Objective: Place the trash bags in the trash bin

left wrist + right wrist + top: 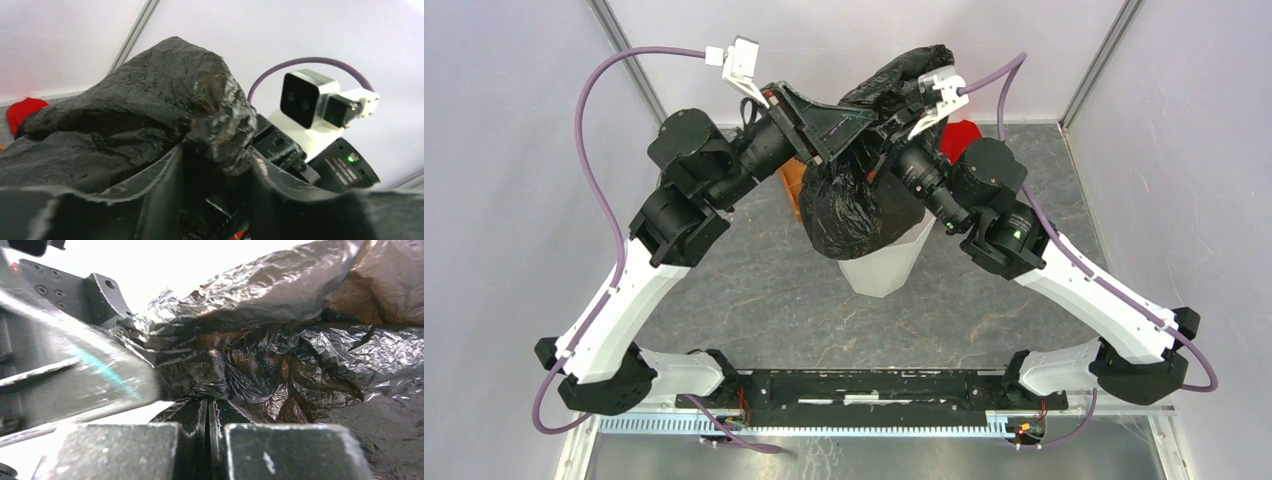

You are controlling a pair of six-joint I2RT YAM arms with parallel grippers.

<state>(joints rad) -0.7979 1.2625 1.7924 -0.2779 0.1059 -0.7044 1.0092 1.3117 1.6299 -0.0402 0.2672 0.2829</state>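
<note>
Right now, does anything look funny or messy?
Yes. The black trash bag is bunched in a big crumpled lump over the top of the white bin. It hides the bin's rim and bulges out past its sides, so most of it looks outside, not inside.

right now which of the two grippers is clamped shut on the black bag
The right gripper: its fingers meet in a thin slit on the black bag. The left gripper has its fingers apart around a wad of it.
</note>
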